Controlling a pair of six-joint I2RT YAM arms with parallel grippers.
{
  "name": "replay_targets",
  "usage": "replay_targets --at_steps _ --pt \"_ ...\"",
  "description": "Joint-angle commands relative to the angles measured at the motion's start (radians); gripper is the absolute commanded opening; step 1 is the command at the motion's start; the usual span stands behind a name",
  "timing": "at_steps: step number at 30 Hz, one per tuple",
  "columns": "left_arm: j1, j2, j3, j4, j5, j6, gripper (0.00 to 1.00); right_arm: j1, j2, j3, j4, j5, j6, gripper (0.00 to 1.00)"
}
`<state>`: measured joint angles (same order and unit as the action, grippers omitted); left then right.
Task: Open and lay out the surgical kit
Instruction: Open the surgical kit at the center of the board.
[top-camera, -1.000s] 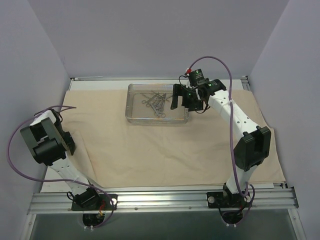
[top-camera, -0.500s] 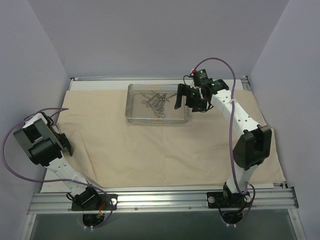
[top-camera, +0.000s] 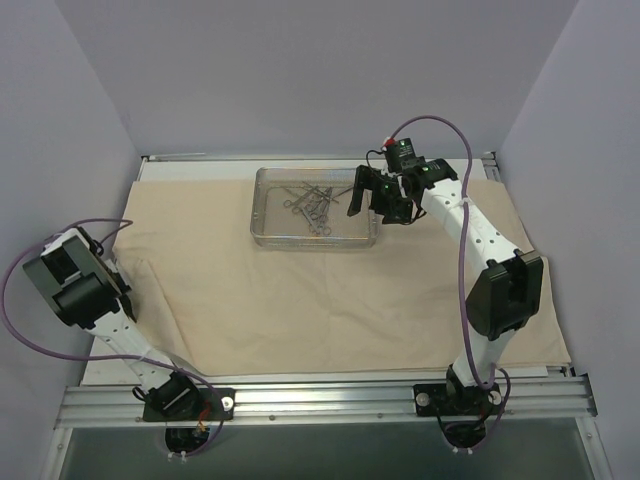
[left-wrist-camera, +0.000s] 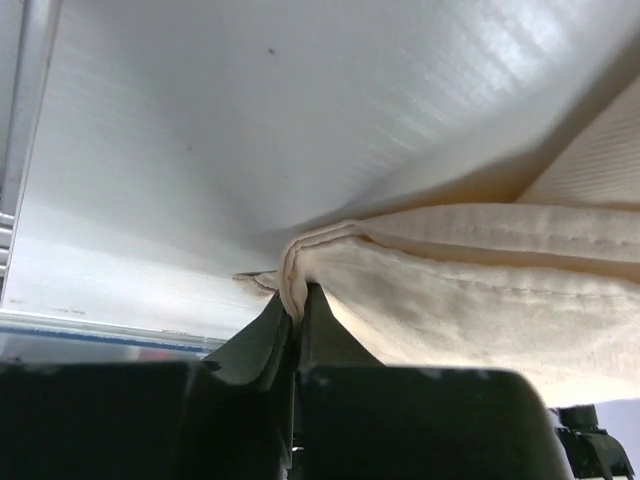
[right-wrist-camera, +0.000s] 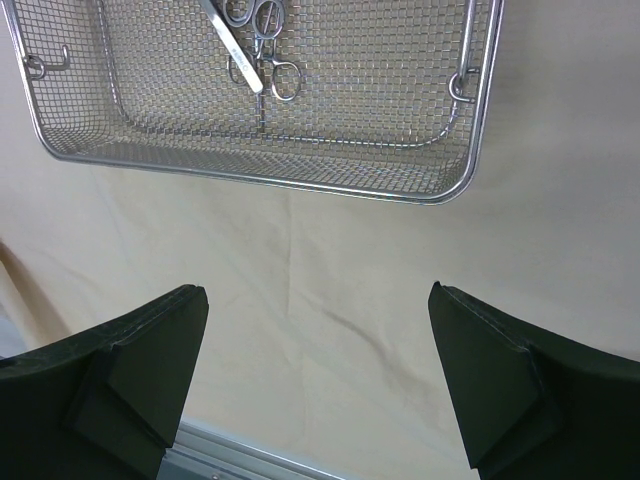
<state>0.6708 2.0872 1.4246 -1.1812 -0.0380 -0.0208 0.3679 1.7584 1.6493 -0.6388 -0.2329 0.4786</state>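
The beige cloth wrap (top-camera: 330, 295) lies spread over the table. The silver wire-mesh tray (top-camera: 262, 215) stands on its far middle, with several steel scissors and forceps (top-camera: 310, 203) inside. My left gripper (left-wrist-camera: 297, 300) is shut on the hemmed left edge of the cloth (left-wrist-camera: 450, 290), lifting it off the white board; in the top view the left arm hides it. My right gripper (top-camera: 372, 203) hovers open above the tray's right end. In the right wrist view the right gripper (right-wrist-camera: 318, 295) is over bare cloth, with the tray's rim (right-wrist-camera: 300, 180) and scissors (right-wrist-camera: 268, 62) beyond it.
A white board (left-wrist-camera: 200, 120) shows beside the cloth's left edge. A metal rail (top-camera: 320, 395) runs along the near edge, carrying both arm bases. Purple cables loop off each arm. Pale walls (top-camera: 60, 120) close in left, right and back.
My left gripper has shut on the cloth's left edge and the left arm has drawn back towards the near left. The right gripper has shifted slightly right and back at the tray's end, still open.
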Motion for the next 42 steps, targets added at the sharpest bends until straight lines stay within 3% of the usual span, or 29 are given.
replay_targets --at_steps 1,9,14,19,28,32,37,38,42 --pt "-0.023 0.024 -0.042 0.150 -0.129 -0.062 0.02 0.003 -0.004 0.017 0.008 0.003 0.020 1.00" --pt "-0.079 -0.196 -0.047 0.068 -0.298 -0.209 0.02 0.006 -0.077 -0.075 0.053 -0.020 0.017 1.00" --pt "-0.079 -0.320 0.097 -0.170 -0.531 -0.497 0.02 0.022 -0.140 -0.154 0.108 -0.049 0.015 1.00" --pt "-0.076 -0.384 0.119 -0.363 -0.634 -0.707 0.02 0.032 -0.198 -0.229 0.154 -0.082 0.018 1.00" --pt "-0.016 -0.506 -0.012 -0.374 -0.662 -0.758 0.05 0.085 -0.267 -0.250 0.189 -0.114 0.029 1.00" --pt "-0.017 -0.555 -0.113 -0.391 -0.559 -0.807 0.13 0.094 -0.289 -0.279 0.197 -0.115 0.032 1.00" --pt "0.013 -0.664 -0.178 -0.363 -0.548 -0.826 0.50 0.101 -0.293 -0.264 0.182 -0.121 0.034 1.00" --pt "0.042 -0.645 -0.167 -0.363 -0.554 -0.814 0.67 0.103 -0.290 -0.261 0.185 -0.123 0.034 1.00" --pt "0.064 -0.567 -0.050 -0.423 -0.597 -0.801 0.69 0.105 -0.280 -0.244 0.173 -0.111 0.026 1.00"
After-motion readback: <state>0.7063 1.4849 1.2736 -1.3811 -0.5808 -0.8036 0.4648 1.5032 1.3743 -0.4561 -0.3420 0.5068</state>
